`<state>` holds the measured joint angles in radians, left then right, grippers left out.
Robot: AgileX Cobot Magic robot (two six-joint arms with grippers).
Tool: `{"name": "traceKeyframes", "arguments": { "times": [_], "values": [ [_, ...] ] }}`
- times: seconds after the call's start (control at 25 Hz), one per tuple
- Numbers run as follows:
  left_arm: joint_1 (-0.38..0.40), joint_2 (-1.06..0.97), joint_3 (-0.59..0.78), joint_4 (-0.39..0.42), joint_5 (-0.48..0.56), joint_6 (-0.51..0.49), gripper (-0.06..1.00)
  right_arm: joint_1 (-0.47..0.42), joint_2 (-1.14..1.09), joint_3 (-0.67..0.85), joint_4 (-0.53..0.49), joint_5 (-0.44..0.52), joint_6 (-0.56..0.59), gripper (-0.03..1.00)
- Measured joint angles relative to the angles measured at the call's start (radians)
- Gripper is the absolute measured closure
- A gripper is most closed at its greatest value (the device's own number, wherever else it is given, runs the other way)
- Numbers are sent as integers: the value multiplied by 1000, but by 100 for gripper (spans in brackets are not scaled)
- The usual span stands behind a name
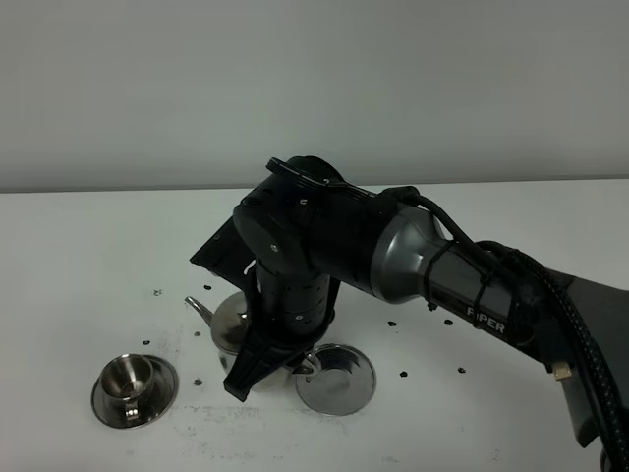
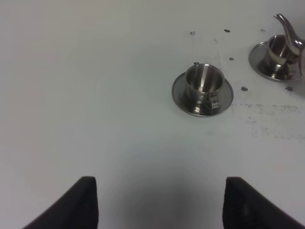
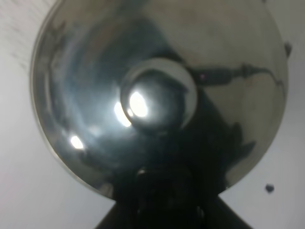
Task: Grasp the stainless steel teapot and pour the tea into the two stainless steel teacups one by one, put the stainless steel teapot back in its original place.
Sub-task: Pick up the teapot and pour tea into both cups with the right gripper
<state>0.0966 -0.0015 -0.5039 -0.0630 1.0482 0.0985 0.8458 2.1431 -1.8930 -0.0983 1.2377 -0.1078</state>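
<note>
Left gripper (image 2: 159,202): spread wide, empty, parked clear of the pouring. Left teacup (image 1: 135,385) awaited tea near the teapot (image 1: 228,323), which was held up off the table (image 1: 79,256). Right gripper (image 1: 254,372) sat at its handle side, probably grasping it — closure indeterminable. Right teacup (image 1: 336,377) lay just beyond.

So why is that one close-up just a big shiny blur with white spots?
Right wrist view: the teapot's lid fills the frame at close range, soft-focused, with white glare spots on its knob. Left wrist view: the nearer teacup is fairly sharp, the dark fingers blurred. Exterior high view: even, soft light, no harsh glare.
</note>
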Motion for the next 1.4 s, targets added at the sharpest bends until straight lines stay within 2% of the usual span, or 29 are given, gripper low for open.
{"name": "traceKeyframes", "arguments": {
  "times": [0.24, 0.64, 0.96, 1.4],
  "values": [
    [0, 0, 0, 0, 0, 1, 33, 54, 0, -56, -61, -1, 11, 76],
    [0, 0, 0, 0, 0, 1, 33, 56, 0, -57, -65, 0, 12, 76],
    [0, 0, 0, 0, 0, 1, 33, 56, 16, -84, -69, -65, -9, 76],
    [0, 0, 0, 0, 0, 1, 33, 90, 67, -125, -112, -36, -28, 76]
  ]
}}
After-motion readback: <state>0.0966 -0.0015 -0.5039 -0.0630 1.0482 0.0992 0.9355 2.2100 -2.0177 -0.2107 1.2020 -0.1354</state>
